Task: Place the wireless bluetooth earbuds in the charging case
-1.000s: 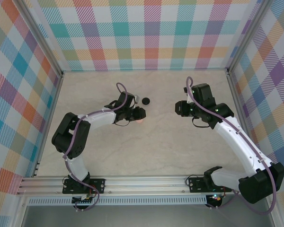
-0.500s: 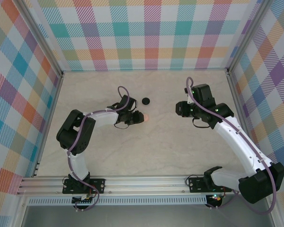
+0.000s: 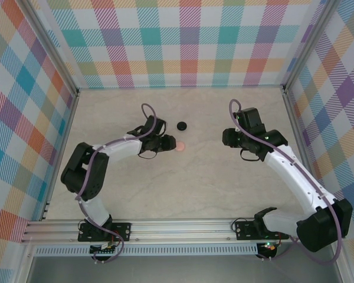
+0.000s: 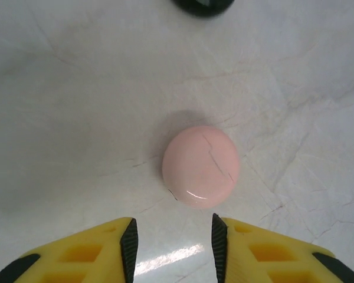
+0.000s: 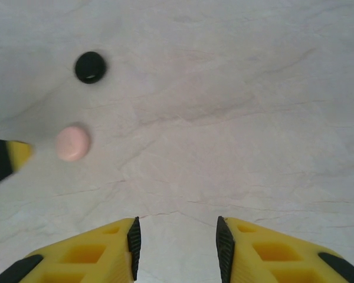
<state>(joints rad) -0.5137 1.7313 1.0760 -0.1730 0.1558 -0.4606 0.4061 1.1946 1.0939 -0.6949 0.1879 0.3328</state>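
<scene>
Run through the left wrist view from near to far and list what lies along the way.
The left gripper's fingers at the bottom edge, standing apart with nothing between them → the pink round case on the table just beyond them → the black round case, cut off by the top edge.

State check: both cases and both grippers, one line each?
pink case: lid shut, lying free on the table.
black case: looks shut, on the table, apart from the pink case.
left gripper: open, empty, pink case just ahead of it.
right gripper: open, empty, away from both cases.
</scene>
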